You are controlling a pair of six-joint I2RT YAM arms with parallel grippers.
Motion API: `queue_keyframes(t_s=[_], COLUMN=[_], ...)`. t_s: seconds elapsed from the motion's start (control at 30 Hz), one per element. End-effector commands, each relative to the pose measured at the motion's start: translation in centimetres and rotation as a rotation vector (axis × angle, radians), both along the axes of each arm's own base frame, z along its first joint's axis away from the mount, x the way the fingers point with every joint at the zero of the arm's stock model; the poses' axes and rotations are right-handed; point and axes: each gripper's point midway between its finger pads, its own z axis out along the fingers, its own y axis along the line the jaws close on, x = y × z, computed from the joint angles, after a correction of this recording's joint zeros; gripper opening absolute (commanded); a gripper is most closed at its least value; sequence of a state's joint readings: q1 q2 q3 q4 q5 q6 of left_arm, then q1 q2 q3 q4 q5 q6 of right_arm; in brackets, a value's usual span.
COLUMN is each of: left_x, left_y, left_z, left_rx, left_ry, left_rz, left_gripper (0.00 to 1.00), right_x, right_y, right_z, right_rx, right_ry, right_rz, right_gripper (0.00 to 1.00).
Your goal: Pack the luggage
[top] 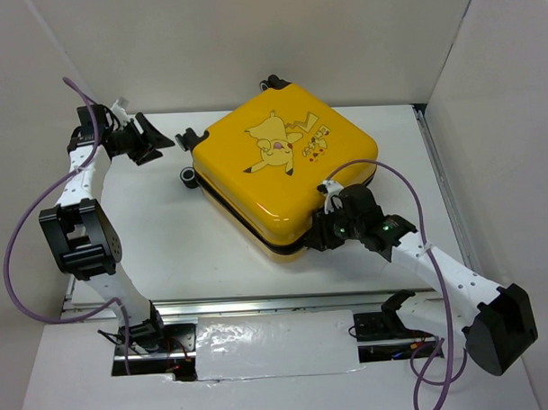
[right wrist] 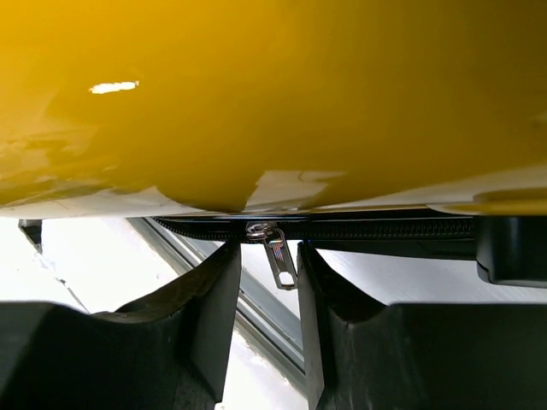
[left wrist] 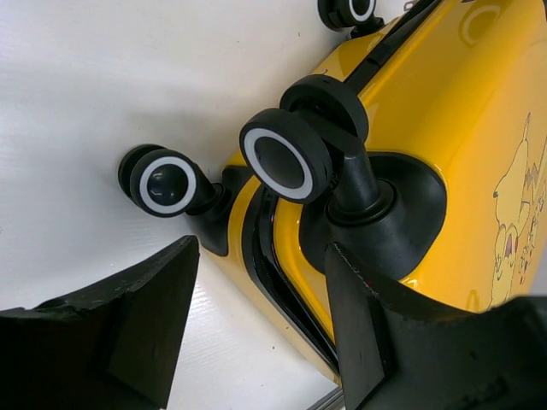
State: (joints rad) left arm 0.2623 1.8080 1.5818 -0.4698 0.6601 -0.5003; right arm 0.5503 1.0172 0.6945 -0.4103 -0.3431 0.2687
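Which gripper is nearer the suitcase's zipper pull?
Right. The right gripper straddles the zipper pull at the near edge of the luggage, fingers either side, not closed. The left gripper sits open by the wheels at the far-left corner.

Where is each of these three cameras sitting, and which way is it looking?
Top: fixed above and behind, looking down on the table and yellow luggage; left arm and right arm show.
Left wrist: on the left arm, facing the luggage's wheels up close; open left gripper at the bottom.
Right wrist: on the right arm, looking along the luggage's seam at the zipper pull; right gripper flanks it.
Shared: top and left wrist both see the wheels.
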Motion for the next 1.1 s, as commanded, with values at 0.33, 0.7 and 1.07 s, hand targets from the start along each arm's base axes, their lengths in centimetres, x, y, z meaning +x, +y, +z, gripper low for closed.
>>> queue_keyframes(t_s=[0.33, 0.7, 1.07], left_x=[-0.5, -0.6, -0.7], left_y=[-0.3, -0.4, -0.4], left_z=[2.1, 1.5, 1.3], left_rx=[0.002, -0.011, -0.008], left_ry=[-0.066, -0.048, -0.042], left_rz=[-0.019, -0.019, -0.017], left_gripper=[0.72, 0.72, 0.72], right_x=[0.4, 1.0, 1.0], right_y=[1.2, -0.2, -0.5], right_z=[-0.4, 1.5, 1.3], right_rx=[0.010, -0.165, -0.186], right_ry=[-0.004, -0.131, -0.113], right_rz=[0.034, -0.095, -0.138], right_gripper=[0.48, 0.47, 0.01])
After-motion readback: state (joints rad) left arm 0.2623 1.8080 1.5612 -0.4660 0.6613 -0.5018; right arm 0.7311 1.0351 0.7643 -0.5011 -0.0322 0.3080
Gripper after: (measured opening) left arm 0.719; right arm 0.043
